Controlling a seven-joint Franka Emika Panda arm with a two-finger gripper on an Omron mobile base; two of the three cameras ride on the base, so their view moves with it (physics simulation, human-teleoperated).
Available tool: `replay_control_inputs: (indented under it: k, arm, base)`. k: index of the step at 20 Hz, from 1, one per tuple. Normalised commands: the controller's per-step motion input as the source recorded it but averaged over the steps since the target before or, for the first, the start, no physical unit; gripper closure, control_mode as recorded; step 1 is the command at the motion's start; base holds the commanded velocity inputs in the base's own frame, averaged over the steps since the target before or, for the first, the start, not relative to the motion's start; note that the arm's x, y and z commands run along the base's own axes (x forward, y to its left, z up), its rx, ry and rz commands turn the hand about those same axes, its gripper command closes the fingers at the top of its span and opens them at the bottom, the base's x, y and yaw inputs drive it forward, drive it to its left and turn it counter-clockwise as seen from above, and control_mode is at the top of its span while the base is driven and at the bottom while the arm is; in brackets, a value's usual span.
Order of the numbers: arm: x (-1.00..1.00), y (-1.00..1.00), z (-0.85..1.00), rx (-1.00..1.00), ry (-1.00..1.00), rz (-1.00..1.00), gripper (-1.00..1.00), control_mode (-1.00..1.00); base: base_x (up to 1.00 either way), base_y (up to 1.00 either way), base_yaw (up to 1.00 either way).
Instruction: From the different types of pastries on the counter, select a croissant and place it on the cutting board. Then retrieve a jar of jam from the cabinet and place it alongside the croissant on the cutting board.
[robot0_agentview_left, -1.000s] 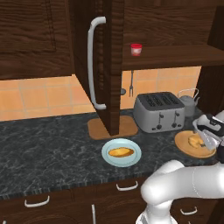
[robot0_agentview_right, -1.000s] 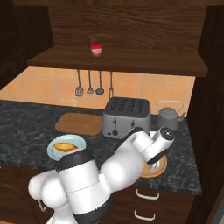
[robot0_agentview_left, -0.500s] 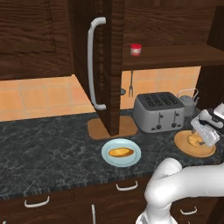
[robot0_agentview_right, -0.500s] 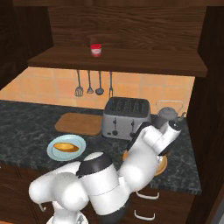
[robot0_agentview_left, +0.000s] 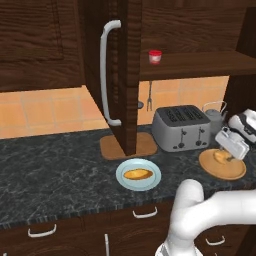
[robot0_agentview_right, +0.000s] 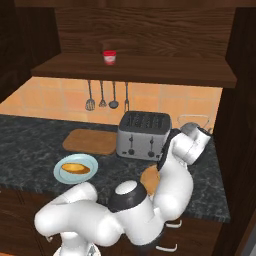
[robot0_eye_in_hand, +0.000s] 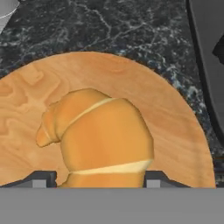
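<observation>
We see the pincer (robot0_eye_in_hand: 100, 179) low over the round wooden dish (robot0_eye_in_hand: 175, 113), fingertips (robot0_eye_in_hand: 41, 178) spread apart, one either side of the croissant (robot0_eye_in_hand: 103, 135), which lies on the dish between them. Whether they touch it, we cannot tell. Cutting board (robot0_agentview_right: 90, 141) well off beyond the toaster (robot0_agentview_right: 144, 135); jar of jam (robot0_agentview_right: 109, 57) high above.

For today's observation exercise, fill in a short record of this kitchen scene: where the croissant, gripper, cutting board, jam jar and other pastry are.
croissant: on round wooden dish, right of toaster
gripper: open, fingertips either side of croissant
cutting board: on counter, bare, left of toaster
jar of jam: on cabinet shelf
oval roll: on blue plate
</observation>
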Motion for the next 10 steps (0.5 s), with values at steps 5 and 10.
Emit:
replay_control_inputs:
  k: [5, 10]
  arm:
    - [-0.14, 0.86, 0.53, -0.14, 0.0, 0.0, 1.0, -1.0]
    - [-0.9, 0.58, 0.04, -0.1, -0.04, 0.0, 1.0, -1.0]
  base:
    - [0.0, 0.0, 0.0]
    - [0.0, 0.0, 0.0]
